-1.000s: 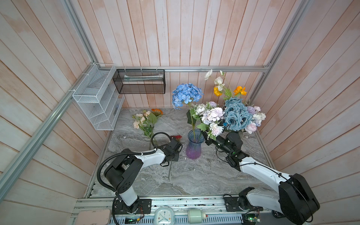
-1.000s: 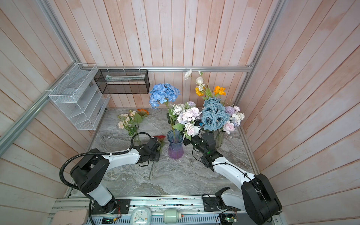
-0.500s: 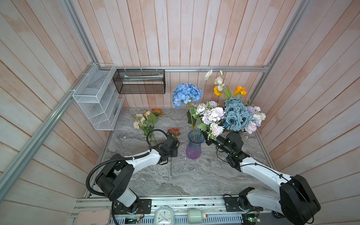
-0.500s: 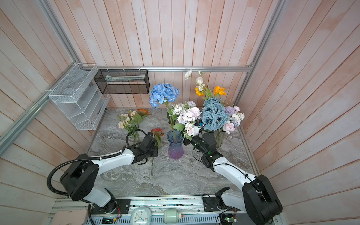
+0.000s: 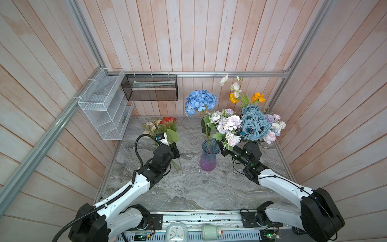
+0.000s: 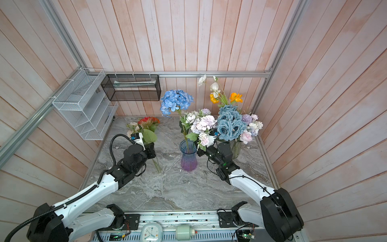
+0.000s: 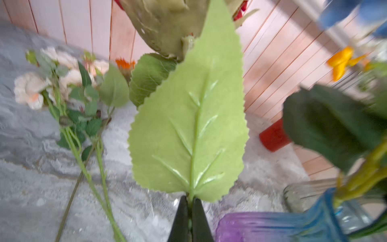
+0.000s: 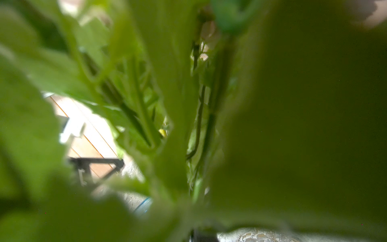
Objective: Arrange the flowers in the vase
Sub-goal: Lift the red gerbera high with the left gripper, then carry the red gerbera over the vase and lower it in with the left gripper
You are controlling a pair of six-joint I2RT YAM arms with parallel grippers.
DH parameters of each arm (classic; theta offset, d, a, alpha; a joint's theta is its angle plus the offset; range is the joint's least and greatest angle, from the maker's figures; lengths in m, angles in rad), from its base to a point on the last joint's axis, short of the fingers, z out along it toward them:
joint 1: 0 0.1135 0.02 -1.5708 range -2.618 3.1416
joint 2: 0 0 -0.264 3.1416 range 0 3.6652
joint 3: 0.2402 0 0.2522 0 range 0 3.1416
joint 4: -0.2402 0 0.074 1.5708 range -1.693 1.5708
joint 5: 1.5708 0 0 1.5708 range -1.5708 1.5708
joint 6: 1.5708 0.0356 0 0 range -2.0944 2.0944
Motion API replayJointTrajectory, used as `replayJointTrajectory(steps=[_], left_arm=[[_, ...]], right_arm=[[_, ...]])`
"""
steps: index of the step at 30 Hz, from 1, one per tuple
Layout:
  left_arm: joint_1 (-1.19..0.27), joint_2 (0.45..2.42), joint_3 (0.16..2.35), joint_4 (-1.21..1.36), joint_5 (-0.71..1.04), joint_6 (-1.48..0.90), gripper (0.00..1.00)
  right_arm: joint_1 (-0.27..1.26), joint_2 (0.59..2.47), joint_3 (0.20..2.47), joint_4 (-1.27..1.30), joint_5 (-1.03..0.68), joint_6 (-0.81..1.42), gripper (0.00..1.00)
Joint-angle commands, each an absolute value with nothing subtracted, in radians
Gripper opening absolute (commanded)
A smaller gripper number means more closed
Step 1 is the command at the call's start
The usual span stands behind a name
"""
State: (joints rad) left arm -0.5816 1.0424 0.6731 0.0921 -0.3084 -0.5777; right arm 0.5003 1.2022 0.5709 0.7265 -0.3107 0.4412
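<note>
Holding orange-red flower point(image 5: 169, 121) just left of vase point(image 5: 207, 159), stem near upright.
Clamped in left gripper point(image 7: 189, 209) right under a broad leaf point(image 7: 190, 125), bloom uppermost, cut end hanging low by the marble point(image 5: 188, 188); probably calling for a lift clear of the rim, then a shift rightward. Pinched in right gripper point(image 5: 221, 146), close on the vase's other side: 1 lilac-white bunch point(image 5: 228, 125). Standing inside: 1 blue hydrangea point(image 5: 201, 102).

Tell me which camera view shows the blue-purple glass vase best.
Both top views: the vase stands whole and upright on the marble table. The left wrist view shows only its blurred side; the right wrist view, a sliver of rim between leaves.
</note>
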Motion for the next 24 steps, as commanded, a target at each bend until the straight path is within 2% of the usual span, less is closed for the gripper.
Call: replayJointTrajectory(steps=[1, 7, 12, 17, 24], left_arm=[[-0.578, 0.978, 0.659, 0.265, -0.353, -0.497, 0.0], [-0.578, 0.902, 0.678, 0.413, -0.295, -0.388, 0.0], [-0.578, 0.889, 0.713, 0.537, -0.158, -0.322, 0.0], [-0.578, 0.909, 0.789, 0.589, 0.023, -0.358, 0.0], [-0.614, 0.959, 0.79, 0.806, 0.193, -0.428, 0.0]], right_arm=[[0.495, 1.196, 0.577, 0.763, -0.303, 0.429, 0.12], [0.495, 1.203, 0.579, 0.766, -0.304, 0.431, 0.12], [0.494, 1.212, 0.583, 0.771, -0.308, 0.434, 0.12], [0.495, 1.22, 0.585, 0.773, -0.313, 0.433, 0.12], [0.495, 1.226, 0.586, 0.772, -0.305, 0.423, 0.12]])
